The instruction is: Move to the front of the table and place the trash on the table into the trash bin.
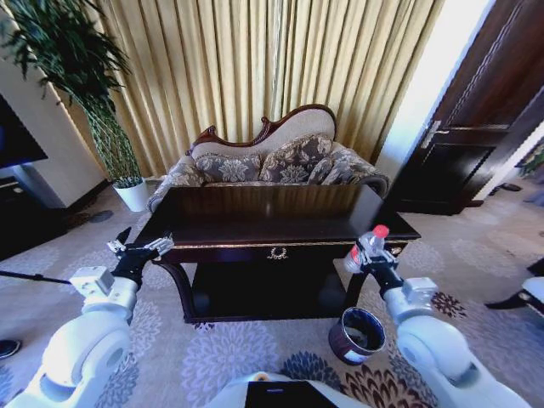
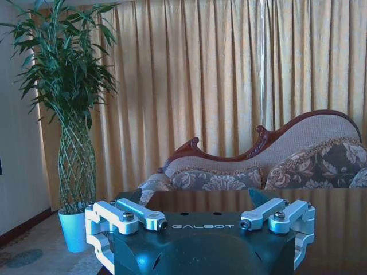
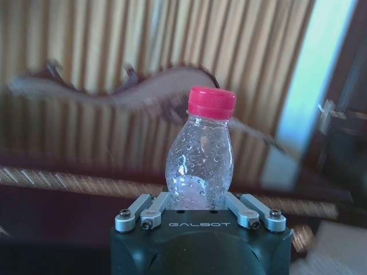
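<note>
The long dark table (image 1: 255,223) stands straight ahead, its glossy top (image 2: 338,217) reflecting the curtains. My right gripper (image 1: 372,259) hovers off the table's front right corner, shut on the trash: a clear plastic bottle (image 1: 371,240) with a red cap, held upright. In the right wrist view the bottle (image 3: 200,163) rises between the closed fingers of the right gripper (image 3: 199,201). The round maroon trash bin (image 1: 357,336) sits on the carpet below and slightly left of that gripper. My left gripper (image 1: 143,244) is open and holds nothing by the table's front left corner; the left wrist view shows its fingers (image 2: 133,215) spread wide.
A patterned sofa (image 1: 272,161) stands behind the table against gold curtains. A tall plant in a white pot (image 1: 132,194) is at the back left, a dark door (image 1: 476,127) at the right. Dark furniture (image 1: 21,204) lines the left wall. Patterned carpet lies between me and the table.
</note>
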You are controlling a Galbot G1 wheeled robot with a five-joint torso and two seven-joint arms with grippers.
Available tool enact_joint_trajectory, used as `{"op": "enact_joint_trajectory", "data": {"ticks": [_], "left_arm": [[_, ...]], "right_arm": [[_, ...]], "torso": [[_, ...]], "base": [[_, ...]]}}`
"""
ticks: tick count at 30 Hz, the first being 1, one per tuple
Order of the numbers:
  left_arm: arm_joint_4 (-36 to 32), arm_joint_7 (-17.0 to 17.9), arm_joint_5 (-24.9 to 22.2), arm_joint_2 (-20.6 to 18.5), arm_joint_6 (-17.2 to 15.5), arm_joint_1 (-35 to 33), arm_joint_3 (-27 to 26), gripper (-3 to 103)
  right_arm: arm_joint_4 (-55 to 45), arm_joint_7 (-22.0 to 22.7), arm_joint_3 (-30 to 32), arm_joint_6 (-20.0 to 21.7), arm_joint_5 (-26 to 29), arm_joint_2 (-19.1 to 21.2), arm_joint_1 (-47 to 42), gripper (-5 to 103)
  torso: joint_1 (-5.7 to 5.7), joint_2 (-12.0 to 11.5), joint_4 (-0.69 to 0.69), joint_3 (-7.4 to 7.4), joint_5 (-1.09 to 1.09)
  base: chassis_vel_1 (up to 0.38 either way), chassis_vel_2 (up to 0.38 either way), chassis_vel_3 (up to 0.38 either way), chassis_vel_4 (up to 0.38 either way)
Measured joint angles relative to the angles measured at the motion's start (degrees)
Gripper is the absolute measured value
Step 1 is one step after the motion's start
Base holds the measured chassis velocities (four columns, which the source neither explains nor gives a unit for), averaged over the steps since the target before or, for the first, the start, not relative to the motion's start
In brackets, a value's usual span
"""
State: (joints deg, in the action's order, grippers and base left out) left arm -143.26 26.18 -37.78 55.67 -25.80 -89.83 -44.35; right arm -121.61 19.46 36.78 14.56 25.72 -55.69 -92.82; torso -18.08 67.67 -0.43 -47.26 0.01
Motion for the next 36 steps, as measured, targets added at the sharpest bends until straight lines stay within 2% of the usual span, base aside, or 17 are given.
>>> {"op": "enact_joint_trajectory", "data": {"ticks": [1, 4, 6, 9, 10, 16, 22, 33, 34, 35, 36], "left_arm": [[0.0, 0.0, 0.0, 0.0, 0.0, 0.0, 0.0, 100], [0.0, 0.0, 0.0, 0.1, 0.1, -0.4, -0.5, 100], [0.0, 0.0, 0.0, 0.1, 0.1, -0.5, -0.6, 100], [0.0, 0.0, 0.0, 0.2, 0.2, -0.7, -1.0, 100], [0.0, 0.0, 0.0, 0.2, 0.2, -0.7, -1.0, 100], [0.0, 0.0, 0.1, 0.2, 1.1, -0.7, -1.1, 100], [0.0, 0.1, 0.1, 0.4, 1.2, -0.8, -1.1, 100], [0.0, 0.1, 0.3, 0.2, 1.3, -1.1, -0.9, 100], [0.0, 0.1, 0.4, 0.2, 1.4, -1.1, -0.9, 100], [0.0, 0.1, 0.4, 0.2, 1.4, -1.2, -1.0, 100], [0.0, 0.1, 0.4, 0.2, 1.4, -1.2, -1.0, 100]], "right_arm": [[0.0, 0.0, 0.0, 0.0, 0.0, 0.0, 0.0, 25], [10.1, -0.3, -2.1, -1.6, -2.7, -1.5, 4.2, 25], [13.4, -0.7, -2.6, -1.8, -3.2, -2.0, 5.8, 25], [23.6, -2.3, -3.7, -2.5, -3.8, -2.9, 11.0, 25], [23.6, -2.3, -3.7, -2.5, -3.8, -2.9, 11.0, 25], [37.7, -4.5, -4.2, -3.6, -3.9, -3.1, 16.1, 25], [51.6, -6.8, -4.2, -6.1, -6.8, -3.3, 19.7, 25], [57.8, -7.5, -4.3, -7.5, -8.9, -6.0, 21.2, 25], [58.2, -7.5, -4.3, -7.5, -9.5, -6.4, 21.3, 22], [58.3, -7.5, -4.3, -7.5, -9.7, -6.5, 21.4, 28], [58.3, -7.5, -4.3, -7.5, -9.7, -6.5, 21.4, 28]], "torso": [[0.00, 0.0, 0.00, 0.00, 0.00], [0.00, 0.0, 0.01, 0.00, 0.00], [0.00, 0.0, 0.00, 0.00, 0.01], [0.00, 0.0, 0.02, 0.00, -0.01], [0.00, 0.0, 0.02, 0.00, -0.01], [0.00, 0.0, 0.01, 0.00, 0.00], [0.00, 0.0, 0.00, 0.00, -0.01], [0.00, 0.0, 0.01, 0.00, -0.01], [0.00, 0.0, 0.01, 0.00, -0.01], [0.00, 0.0, 0.01, 0.00, -0.01], [0.00, 0.0, 0.01, 0.00, -0.01]], "base": [[0.000, 0.000, 0.000, 0.000], [0.000, 0.000, 0.000, 0.000], [0.000, 0.000, 0.000, 0.000], [0.000, 0.000, 0.000, 0.000], [0.000, 0.000, 0.000, 0.000], [0.000, 0.000, 0.000, 0.000], [0.000, 0.000, 0.000, 0.000], [0.000, 0.000, 0.000, 0.000], [0.000, 0.000, 0.000, 0.000], [0.000, 0.000, 0.000, 0.000], [0.000, 0.000, 0.000, 0.000]]}}
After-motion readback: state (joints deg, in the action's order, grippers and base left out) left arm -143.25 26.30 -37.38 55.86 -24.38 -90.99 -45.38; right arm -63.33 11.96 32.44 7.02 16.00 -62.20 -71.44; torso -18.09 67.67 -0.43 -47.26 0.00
